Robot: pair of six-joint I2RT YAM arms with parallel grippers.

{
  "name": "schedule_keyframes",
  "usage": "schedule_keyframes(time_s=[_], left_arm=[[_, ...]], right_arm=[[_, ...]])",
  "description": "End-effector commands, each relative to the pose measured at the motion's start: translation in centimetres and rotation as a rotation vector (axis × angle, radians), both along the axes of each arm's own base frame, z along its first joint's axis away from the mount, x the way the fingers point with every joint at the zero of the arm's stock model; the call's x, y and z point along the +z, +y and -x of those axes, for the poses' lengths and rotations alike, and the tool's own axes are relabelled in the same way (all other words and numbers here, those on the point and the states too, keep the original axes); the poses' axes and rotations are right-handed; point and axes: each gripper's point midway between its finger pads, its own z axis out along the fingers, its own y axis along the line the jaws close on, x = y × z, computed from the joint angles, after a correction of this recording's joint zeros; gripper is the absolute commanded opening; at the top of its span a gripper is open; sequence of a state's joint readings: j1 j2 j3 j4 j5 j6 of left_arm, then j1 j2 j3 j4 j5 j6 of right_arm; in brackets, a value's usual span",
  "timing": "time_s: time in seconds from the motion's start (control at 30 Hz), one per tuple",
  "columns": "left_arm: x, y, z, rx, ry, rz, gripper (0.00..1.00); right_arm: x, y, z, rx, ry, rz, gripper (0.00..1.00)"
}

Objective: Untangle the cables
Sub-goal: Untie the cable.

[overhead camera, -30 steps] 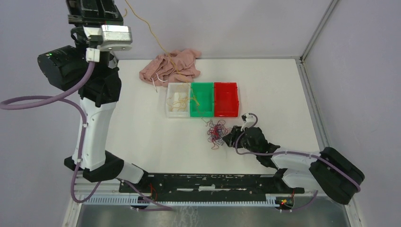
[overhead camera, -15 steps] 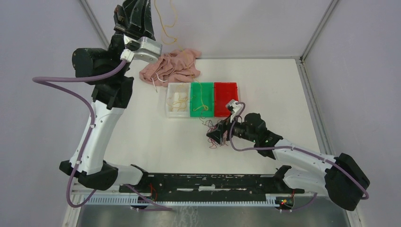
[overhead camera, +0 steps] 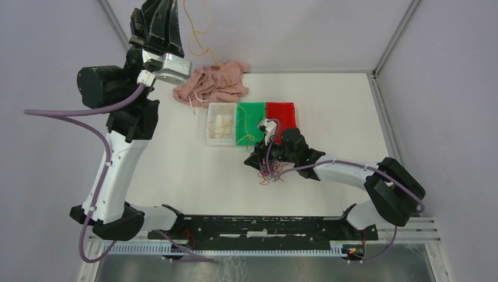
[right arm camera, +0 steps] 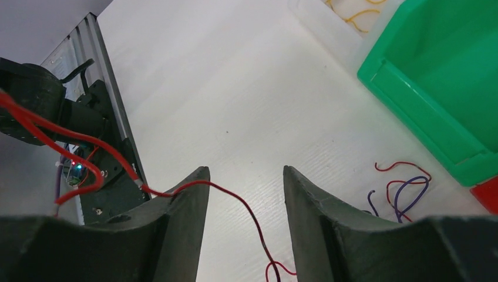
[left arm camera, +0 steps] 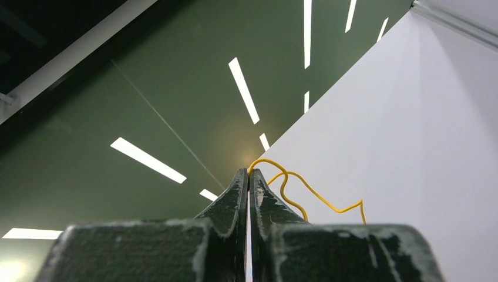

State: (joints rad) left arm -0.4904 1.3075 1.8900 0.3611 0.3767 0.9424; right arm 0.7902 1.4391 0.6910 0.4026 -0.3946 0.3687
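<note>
1. Nearest on the bench (overhead camera: 176, 153), the right tool (right arm camera: 245, 176) is reached in low over the tangle of cables (overhead camera: 267, 175), which lies in front of the bins. Its fingers stand apart and grip nothing.
2. A red strand (right arm camera: 235, 200) crosses the gap between those fingers and touches the left one. The wrist view does not settle whether it sits between the pads or only drapes over the finger.
3. Just beyond, loose purple and red ends (right arm camera: 405, 187) lie on the bench beside the green bin (right arm camera: 423, 126).
4. The white bin (overhead camera: 209, 123) holds a few yellow pieces. The red bin (overhead camera: 288, 108) is partly hidden by the right arm.
5. Further back, a pink garment (overhead camera: 214, 85) lies bunched near the far edge.
6. Farthest and highest, the left tool (left arm camera: 248, 176) is pressed together on a yellow cable (left arm camera: 285, 174), which trails down over the garment towards the bins.
7. Step in hand, as I judge it: drawing the yellow cable free while the right side picks its next strand (the red one looks the candidate).
8. The next move calls for closing on that single red strand, not on the clump, and then pulling away from the tangle.
</note>
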Motion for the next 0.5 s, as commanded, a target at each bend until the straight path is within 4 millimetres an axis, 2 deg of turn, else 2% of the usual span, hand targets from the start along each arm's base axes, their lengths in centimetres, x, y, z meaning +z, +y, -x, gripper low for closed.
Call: schedule_keyframes(time_s=[0.0,0.17,0.3,0.47], left_arm=[[1.7,1.0,2.6,-0.046,-0.035,0.042,0.03],[1.9,1.2,2.7,-0.019,-0.053,0.038,0.03],[3.5,2.3,3.0,0.057,-0.127,0.071,0.03],[6.9,4.1,4.4,0.123,-0.228,0.145,0.03]], right_arm=[[2.4,1.8,-0.9,0.042,-0.066,-0.067,0.48],[1.7,1.0,-1.3,-0.021,-0.047,-0.052,0.02],[-0.9,-0.8,-2.2,-0.172,0.024,-0.022,0.00],[-6.7,-4.2,-1.9,-0.347,0.166,0.075,0.00]])
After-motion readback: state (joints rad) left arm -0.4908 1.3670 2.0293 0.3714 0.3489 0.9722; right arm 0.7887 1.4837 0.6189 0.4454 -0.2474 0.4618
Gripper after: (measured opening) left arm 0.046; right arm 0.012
